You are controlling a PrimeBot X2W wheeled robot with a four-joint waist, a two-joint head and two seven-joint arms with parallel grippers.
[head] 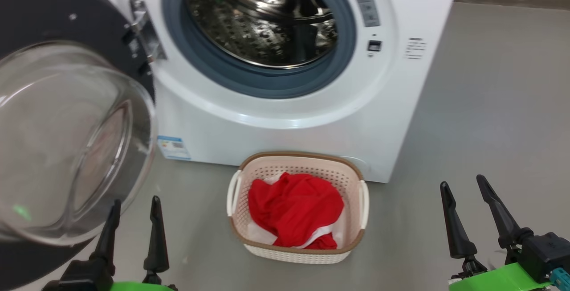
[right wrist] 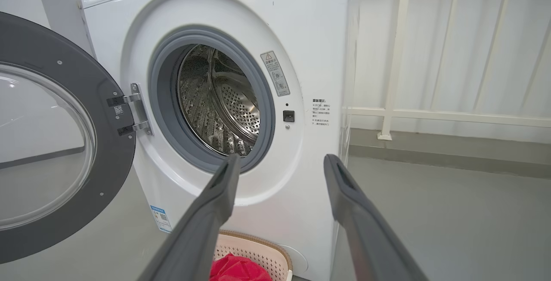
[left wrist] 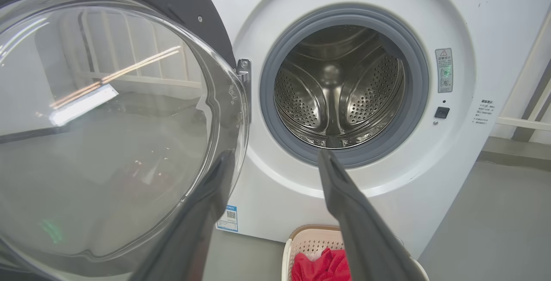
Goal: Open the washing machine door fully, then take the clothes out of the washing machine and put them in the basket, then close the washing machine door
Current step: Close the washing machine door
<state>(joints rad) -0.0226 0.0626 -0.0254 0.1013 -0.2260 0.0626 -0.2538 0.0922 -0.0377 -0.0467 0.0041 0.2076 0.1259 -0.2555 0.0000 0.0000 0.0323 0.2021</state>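
The white washing machine [head: 276,130] stands ahead with its steel drum [head: 262,19] bare inside the grey gasket. Its door [head: 67,139] hangs wide open on the left, the glass porthole bulging toward me. On the floor before the machine sits the cream basket [head: 297,251], and the red clothes [head: 294,208] with white parts lie inside it. My left gripper [head: 136,206] is open at the lower left, its left finger close to the door glass. Open too is my right gripper [head: 464,185], at the lower right over bare floor. The washing machine [left wrist: 275,212] [right wrist: 301,35], door [left wrist: 107,121] [right wrist: 51,143] and clothes [left wrist: 320,268] [right wrist: 234,269] also appear in the wrist views.
Grey floor [head: 490,117] stretches to the machine's right. A white railing [right wrist: 430,113] runs behind the machine on that side. A blue label [head: 173,147] marks the machine's lower left front.
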